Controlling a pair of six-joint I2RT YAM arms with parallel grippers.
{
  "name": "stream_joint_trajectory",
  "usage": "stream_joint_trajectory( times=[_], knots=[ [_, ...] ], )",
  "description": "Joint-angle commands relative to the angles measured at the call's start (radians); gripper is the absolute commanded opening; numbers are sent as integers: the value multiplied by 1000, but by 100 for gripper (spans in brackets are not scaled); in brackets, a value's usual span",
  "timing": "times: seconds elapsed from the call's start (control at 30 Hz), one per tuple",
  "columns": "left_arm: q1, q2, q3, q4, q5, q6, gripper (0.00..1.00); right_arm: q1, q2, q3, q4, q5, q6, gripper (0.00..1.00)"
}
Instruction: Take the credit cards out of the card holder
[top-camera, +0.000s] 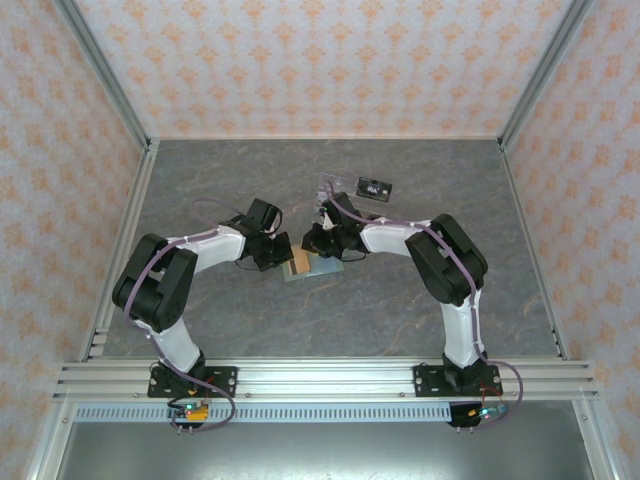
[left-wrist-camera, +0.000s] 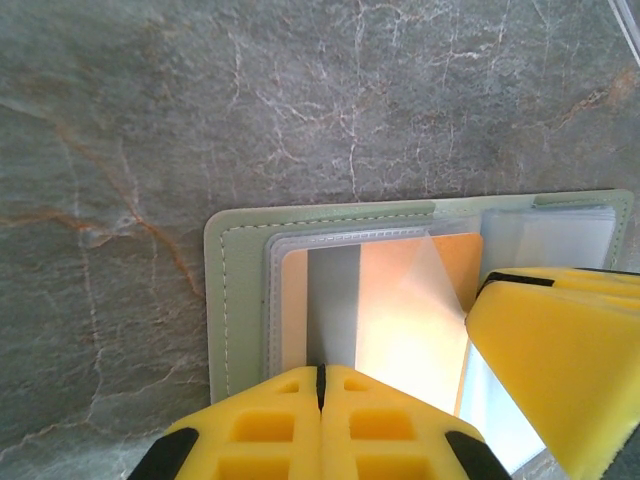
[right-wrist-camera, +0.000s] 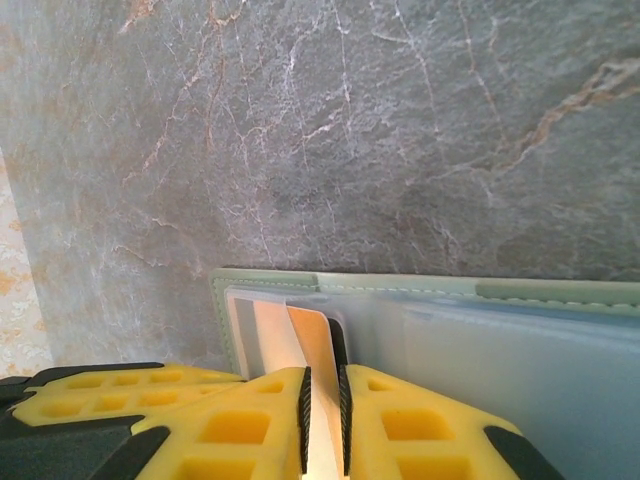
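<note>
Extraction step. Pale sage-green folding card holder (top-camera: 312, 267) lies open on the grey marbled table (top-camera: 200, 190); left gripper (left-wrist-camera: 321, 390), clenched, apparently pins it; right gripper (right-wrist-camera: 322, 415), part open, straddles 1 pale orange plastic card (right-wrist-camera: 312, 335). Next: draw it straight out.

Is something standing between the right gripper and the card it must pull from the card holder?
Nothing visible. The right gripper is part open around the edge of the card, which sticks out of a clear pocket of the card holder. The left gripper is shut beside it, not between them.
</note>
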Motion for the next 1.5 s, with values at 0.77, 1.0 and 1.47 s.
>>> stream_joint_trajectory(
  times=[0.77, 1.0, 1.47],
  knots=[
    [-12, 67, -23, -40, -53, 41, 0, 7, -14, 5, -13, -145, -67, 19],
    [-11, 66, -20, -40, -54, 42, 0, 5, -36, 1, -46, -143, -117, 11],
    [-7, 19, -19, -84, -77, 56, 8, -41, -117, -77, -12, -57, -130, 0]
  ],
)
